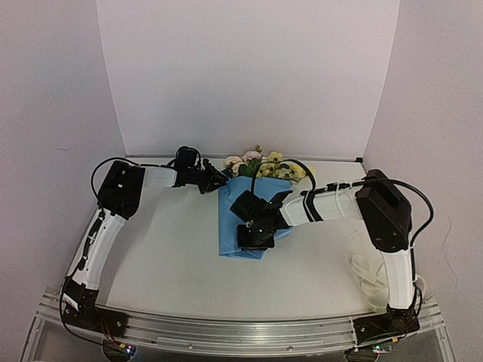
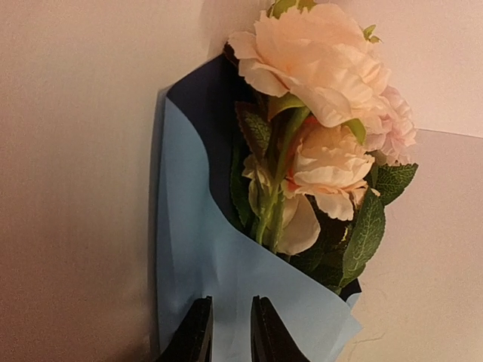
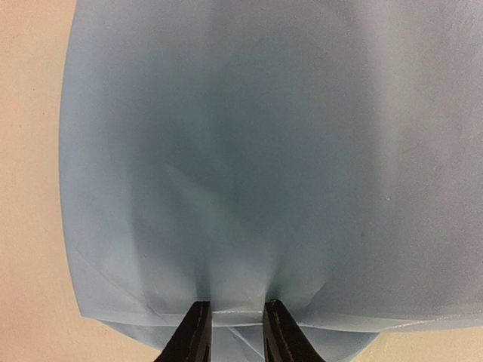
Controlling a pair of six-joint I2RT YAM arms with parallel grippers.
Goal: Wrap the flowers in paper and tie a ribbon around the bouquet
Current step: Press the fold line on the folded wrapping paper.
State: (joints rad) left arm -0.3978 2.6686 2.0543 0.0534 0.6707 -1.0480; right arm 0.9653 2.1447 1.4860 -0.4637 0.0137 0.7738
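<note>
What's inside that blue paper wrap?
Pale pink blossoms, green stems and dark leaves stick out of the blue paper at its open top. The lower stems are covered by paper, unseen.

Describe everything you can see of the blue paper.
The paper is a bright blue sheet, darker blue inside, folded into a loose wrap lying on the white table. Its open rim faces the back wall, flowers emerging. The right end effector pinches its near end, puckering it; the left end effector sits at its far-left corner.
</note>
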